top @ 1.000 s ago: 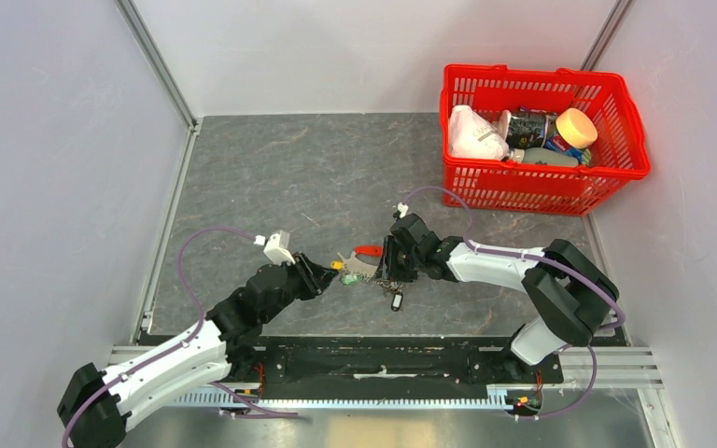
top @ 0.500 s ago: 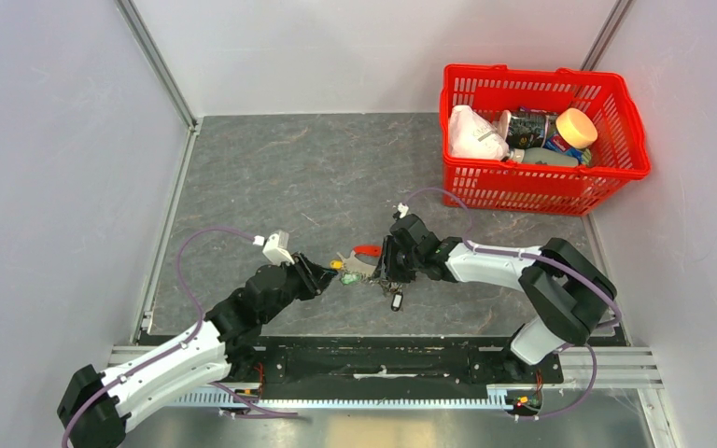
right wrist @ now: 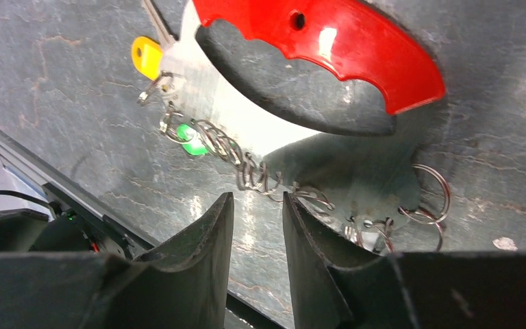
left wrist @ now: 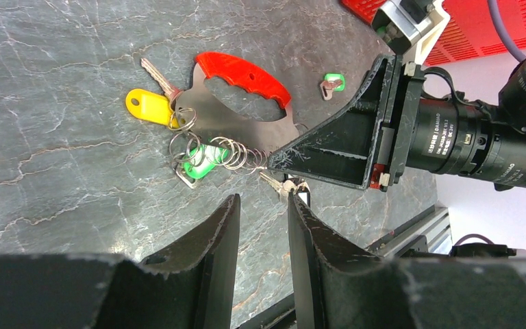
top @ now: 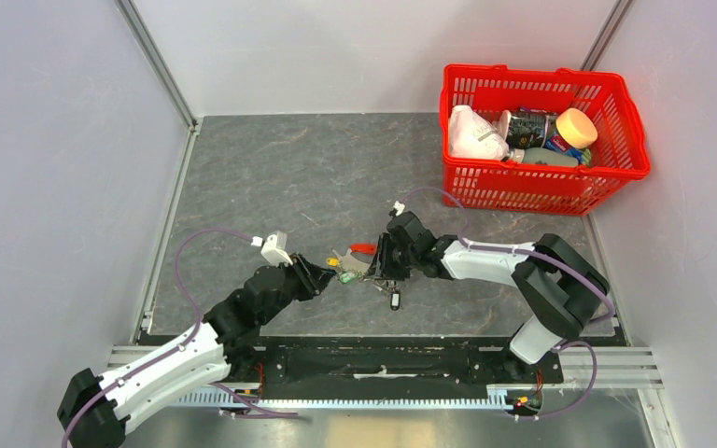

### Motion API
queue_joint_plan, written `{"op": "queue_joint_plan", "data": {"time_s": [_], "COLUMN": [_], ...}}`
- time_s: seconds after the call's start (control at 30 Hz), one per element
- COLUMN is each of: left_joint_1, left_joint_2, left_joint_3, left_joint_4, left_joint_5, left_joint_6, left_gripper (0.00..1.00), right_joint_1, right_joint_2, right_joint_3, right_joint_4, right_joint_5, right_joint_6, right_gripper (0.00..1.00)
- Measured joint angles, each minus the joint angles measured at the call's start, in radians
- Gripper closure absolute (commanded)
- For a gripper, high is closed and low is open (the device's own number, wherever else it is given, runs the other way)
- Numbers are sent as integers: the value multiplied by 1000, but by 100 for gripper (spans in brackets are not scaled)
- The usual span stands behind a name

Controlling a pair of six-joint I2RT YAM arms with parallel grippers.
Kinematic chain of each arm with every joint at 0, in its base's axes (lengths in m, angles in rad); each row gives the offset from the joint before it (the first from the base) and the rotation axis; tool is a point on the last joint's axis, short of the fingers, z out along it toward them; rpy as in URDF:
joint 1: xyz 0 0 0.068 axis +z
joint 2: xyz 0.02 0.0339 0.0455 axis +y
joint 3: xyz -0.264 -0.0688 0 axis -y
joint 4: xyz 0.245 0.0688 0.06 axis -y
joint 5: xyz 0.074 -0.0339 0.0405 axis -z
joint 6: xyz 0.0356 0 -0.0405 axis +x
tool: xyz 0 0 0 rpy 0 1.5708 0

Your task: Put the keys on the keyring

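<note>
Step in hand: Threading a loose key onto the keyring [left wrist: 243,72] is judged to be the work under way, with both grippers gathered at the row of split rings [right wrist: 246,164] along its pale metal edge.
How it is done well: The loop is best pinned flat by one gripper while a single ring is taken by its edge with the other. The whole coil should not be gripped, so that tangled neighbours are not dragged. A slow close is advised, since thin wire may slip off the pads.
Left gripper [left wrist: 260,205]: A narrow gap is kept and nothing is held; bare table [top: 271,177] is seen between the fingers.
Right gripper [right wrist: 257,199]: A narrow gap is kept as well, and nothing is seen clamped.
Keyring position: It is laid flat between the two grippers, just beyond both sets of fingertips, with the red arc on the far side.
Keys: The yellow-tagged key [left wrist: 149,106] and the green-tagged key [left wrist: 202,161] are found among the rings, touching the loop. Whether they are threaded cannot be told. A second green-tagged key [left wrist: 331,83] is left apart beyond the red arc. A dark-tagged key [top: 395,299] is left on the near side.
</note>
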Motion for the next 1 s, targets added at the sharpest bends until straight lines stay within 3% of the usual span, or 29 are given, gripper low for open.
{"op": "queue_joint_plan", "data": {"time_s": [0.4,0.67,1.0], "left_joint_1": [0,0,5], "left_joint_2": [-24,-19,333], "left_joint_3": [-2,-12,-58], "left_joint_4": [-17,-6,284], "left_joint_5": [0,21,227], "left_joint_6": [0,0,-21], "left_gripper": [61,60,52], "right_joint_1": [0,-2,-38], "right_joint_2": [15,-88,-216], "right_joint_3": [51,69,80], "right_joint_4": [16,-161,-278], "right_joint_5": [-5,71,153], "right_joint_6": [-5,-182,-288], "right_gripper": [58,52,43]}}
